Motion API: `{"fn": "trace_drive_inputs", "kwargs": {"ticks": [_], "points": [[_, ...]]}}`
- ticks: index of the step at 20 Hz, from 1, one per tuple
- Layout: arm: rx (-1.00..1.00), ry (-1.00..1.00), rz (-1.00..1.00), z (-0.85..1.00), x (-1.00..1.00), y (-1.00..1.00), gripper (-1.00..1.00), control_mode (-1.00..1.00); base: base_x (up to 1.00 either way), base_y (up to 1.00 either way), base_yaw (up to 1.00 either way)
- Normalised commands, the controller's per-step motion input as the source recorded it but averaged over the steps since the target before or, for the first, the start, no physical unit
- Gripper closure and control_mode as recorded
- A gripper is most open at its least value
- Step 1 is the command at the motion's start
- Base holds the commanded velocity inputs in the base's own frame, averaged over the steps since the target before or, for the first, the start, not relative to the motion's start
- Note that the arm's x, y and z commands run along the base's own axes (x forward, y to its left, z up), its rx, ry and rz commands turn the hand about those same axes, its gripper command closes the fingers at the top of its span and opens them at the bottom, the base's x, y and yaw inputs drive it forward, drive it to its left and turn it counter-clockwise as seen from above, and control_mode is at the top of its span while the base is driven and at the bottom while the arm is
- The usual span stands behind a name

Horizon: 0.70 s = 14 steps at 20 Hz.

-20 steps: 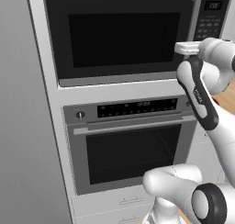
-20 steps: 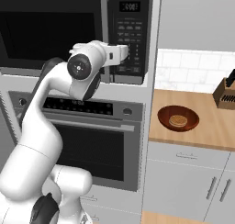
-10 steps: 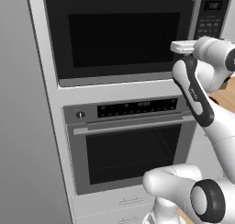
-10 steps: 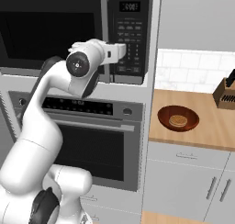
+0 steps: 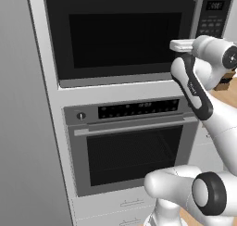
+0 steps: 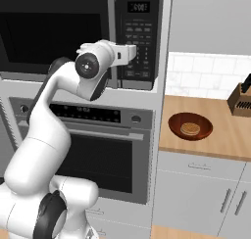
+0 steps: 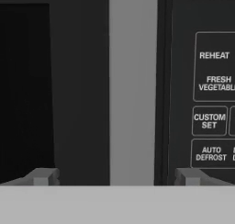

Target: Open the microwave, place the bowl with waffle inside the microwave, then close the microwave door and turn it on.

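up high, the big black microwave (image 5: 125,33) has its door (image 6: 54,35) shut. only the hand view shows the gripper (image 7: 117,177) spread wide, one tip on each side of the grey handle (image 7: 133,85), holding nothing. only the right base view shows the bowl (image 6: 190,126) with the waffle (image 6: 189,129), on the counter (image 6: 215,145) near a knife block (image 6: 241,100).

Claw (image 7: 117,177) and forearm slightly nearer the microwave door (image 5: 125,33) handle (image 7: 132,85) than before.
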Motion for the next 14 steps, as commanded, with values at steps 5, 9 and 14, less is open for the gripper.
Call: {"fn": "trace_drive_inputs", "kwargs": {"ticks": [5, 9, 14], "points": [[0.00, 0.00, 0.00, 0.00, 0.00, 0.00, -1.00, -1.00, 0.00, 0.00, 0.00], [0.00, 0.02, 0.00, 0.00, 0.03, 0.00, 1.00, -1.00, 0.00, 0.00, 0.00], [0.00, 0.00, 0.00, 0.00, 0.00, 0.00, 1.00, -1.00, 0.00, 0.00, 0.00]]}}
